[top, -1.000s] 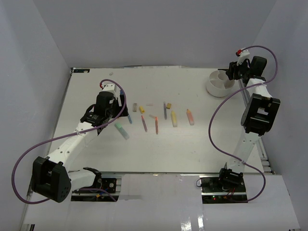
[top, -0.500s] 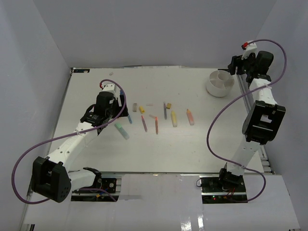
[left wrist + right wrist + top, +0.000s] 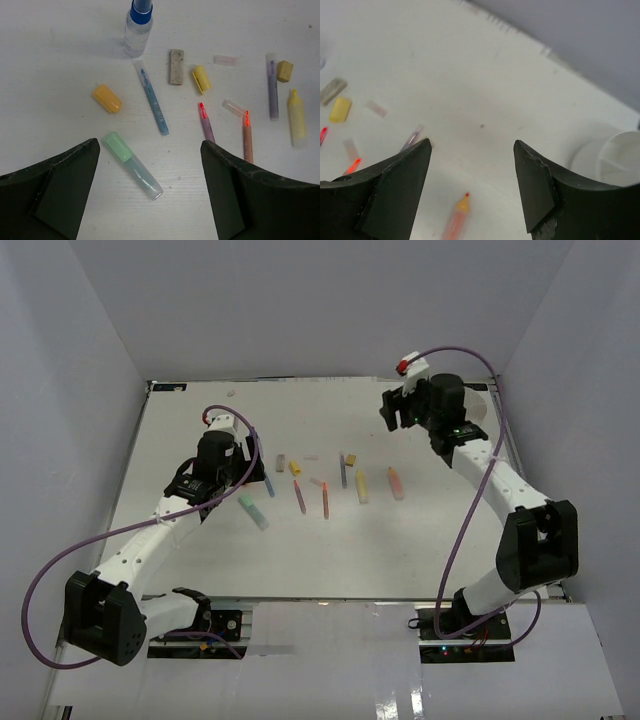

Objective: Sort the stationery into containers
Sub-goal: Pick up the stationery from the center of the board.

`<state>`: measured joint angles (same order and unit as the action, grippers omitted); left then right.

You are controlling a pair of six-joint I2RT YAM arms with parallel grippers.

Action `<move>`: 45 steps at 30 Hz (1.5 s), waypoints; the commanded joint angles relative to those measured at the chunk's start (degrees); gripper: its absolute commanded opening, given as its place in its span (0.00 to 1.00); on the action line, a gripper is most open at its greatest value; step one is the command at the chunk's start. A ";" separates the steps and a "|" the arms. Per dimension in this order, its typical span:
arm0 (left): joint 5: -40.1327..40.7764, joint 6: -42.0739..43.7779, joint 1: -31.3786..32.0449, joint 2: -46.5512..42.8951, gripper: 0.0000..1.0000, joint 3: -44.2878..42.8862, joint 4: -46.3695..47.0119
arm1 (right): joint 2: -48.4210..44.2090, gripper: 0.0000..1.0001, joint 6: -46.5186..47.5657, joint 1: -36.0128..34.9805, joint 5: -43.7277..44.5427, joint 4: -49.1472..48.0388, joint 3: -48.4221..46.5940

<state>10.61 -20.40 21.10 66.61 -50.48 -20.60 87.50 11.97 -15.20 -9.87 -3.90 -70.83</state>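
Note:
The stationery lies in a loose row mid-table. In the left wrist view I see a blue-capped bottle, a green highlighter, a blue pen, an orange cap, a grey eraser, a yellow cap, pink, orange and purple pens, and a yellow highlighter. My left gripper is open and empty, above the green highlighter. My right gripper is open and empty, above the table beyond an orange highlighter. The white tub is at the right.
In the top view the right arm reaches over the back of the table, its gripper above and behind the row. It covers most of the tub. The left gripper is at the row's left end. Grey walls close in the table's back and sides.
My right arm has swung from the tub at the back right to the left, over the back middle of the table. The left arm has barely moved.

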 commanded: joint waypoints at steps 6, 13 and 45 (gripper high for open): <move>-0.15 -0.60 -0.36 -0.78 0.94 -1.73 -1.02 | 6.69 0.73 3.58 -8.00 -4.35 3.54 4.04; 0.20 -0.43 -0.36 -0.17 0.94 -1.73 -1.02 | 14.97 0.73 11.57 -8.88 -10.87 7.42 -0.88; 0.11 0.10 -0.45 0.80 0.94 -1.99 -1.37 | 32.38 0.53 19.32 -9.41 -11.67 14.98 -13.20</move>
<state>10.55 -20.58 21.06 67.96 -50.52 -21.67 118.72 30.52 -24.18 -22.11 10.20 -81.89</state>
